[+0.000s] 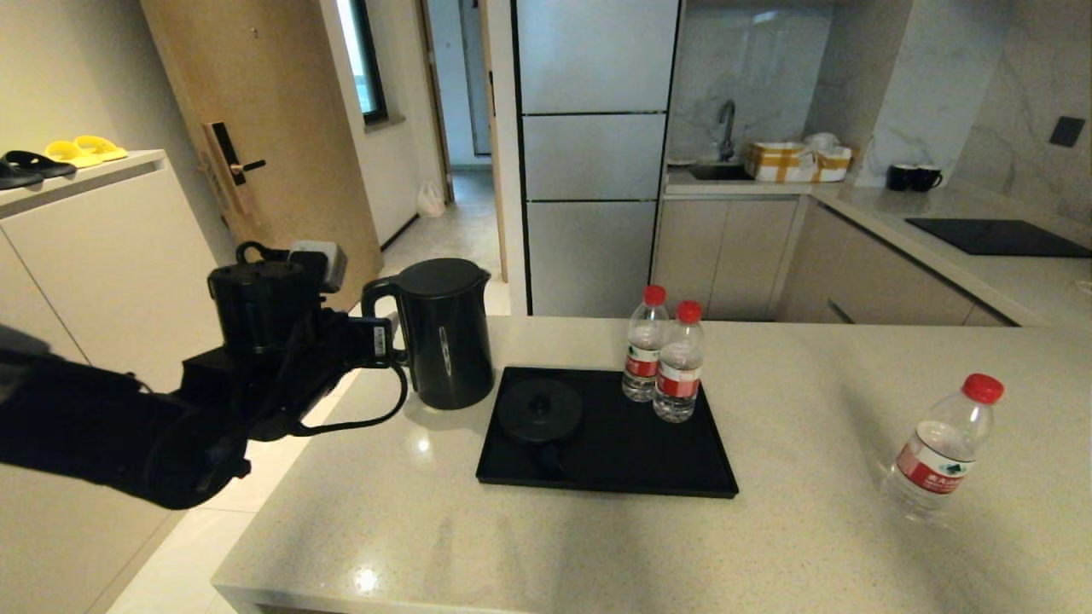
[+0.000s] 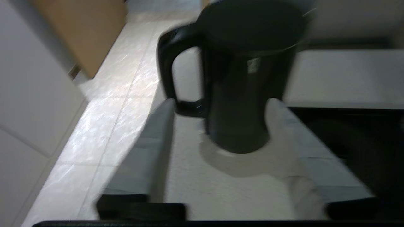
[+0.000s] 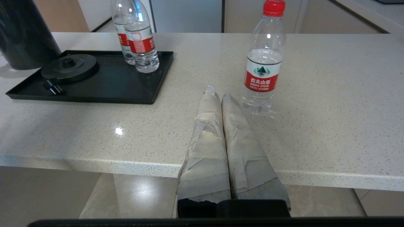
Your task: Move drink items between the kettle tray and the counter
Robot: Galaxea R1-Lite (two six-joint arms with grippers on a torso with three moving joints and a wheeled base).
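Observation:
The matte black kettle [image 1: 448, 333] stands on the beige counter [image 1: 810, 529], just left of the black tray [image 1: 648, 456]. The round kettle base [image 1: 539, 411] on the tray is bare. Two red-capped bottles [image 1: 642, 345] [image 1: 679, 362] stand together at the tray's far right corner. A third bottle [image 1: 938, 448] stands on the counter at the right. My left gripper [image 1: 380, 337] is open beside the kettle's handle. In the left wrist view the kettle [image 2: 243, 94] sits just beyond the left gripper [image 2: 221, 105], apart from it. My right gripper [image 3: 217, 91] is shut and empty over the counter's near edge, beside the third bottle [image 3: 263, 63].
Two black mugs [image 1: 913, 177], a black hob [image 1: 994, 236] and a sink tap [image 1: 725, 128] with boxes [image 1: 798, 160] are on the grey worktop behind. The counter's left edge drops to tiled floor [image 1: 179, 563] under my left arm.

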